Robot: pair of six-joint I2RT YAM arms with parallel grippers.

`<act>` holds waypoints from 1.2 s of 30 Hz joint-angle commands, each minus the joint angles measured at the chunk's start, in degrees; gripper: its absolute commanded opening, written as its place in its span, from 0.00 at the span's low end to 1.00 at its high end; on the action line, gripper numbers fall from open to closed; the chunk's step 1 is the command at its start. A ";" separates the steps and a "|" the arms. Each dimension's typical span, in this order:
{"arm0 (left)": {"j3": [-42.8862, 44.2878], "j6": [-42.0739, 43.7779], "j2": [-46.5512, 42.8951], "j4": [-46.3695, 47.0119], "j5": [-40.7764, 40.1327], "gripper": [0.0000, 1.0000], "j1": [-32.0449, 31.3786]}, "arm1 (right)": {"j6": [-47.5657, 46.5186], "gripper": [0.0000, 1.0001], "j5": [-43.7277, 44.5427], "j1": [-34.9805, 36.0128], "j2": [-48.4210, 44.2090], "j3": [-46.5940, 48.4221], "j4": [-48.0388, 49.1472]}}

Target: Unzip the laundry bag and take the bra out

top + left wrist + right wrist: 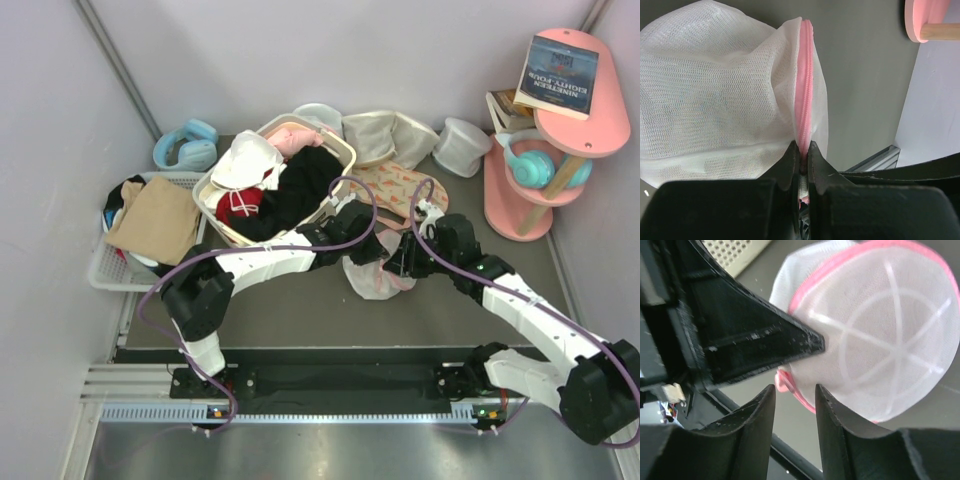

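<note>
The bag [715,100] is pinched at its pink zip [805,90] by the left hand [803,152]. The right hand [795,397], narrowly parted and empty, could miss the small floppy loop [783,384] just beyond.

Dark grey table [300,310] — on it sit a cream laundry basket [347,157], white crate [103,270], blue headphones [186,145], printed pink cloth [395,185] and pink shelf stand [520,215].

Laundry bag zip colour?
Pink zip on the white mesh laundry bag; clearest in left wrist view.
</note>
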 commanded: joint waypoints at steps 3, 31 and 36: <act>2.29 -0.54 -2.90 1.09 -1.05 0.00 -0.37 | -1.38 0.34 -0.42 0.41 -0.23 3.59 2.72; -2.72 1.04 -9.76 -0.93 0.00 0.00 10.86 | -3.32 0.00 -5.34 3.84 -1.63 -0.36 3.77; -3.34 1.83 -10.63 -1.02 0.88 0.00 13.51 | -3.32 0.00 -4.72 3.93 -2.33 -1.24 2.81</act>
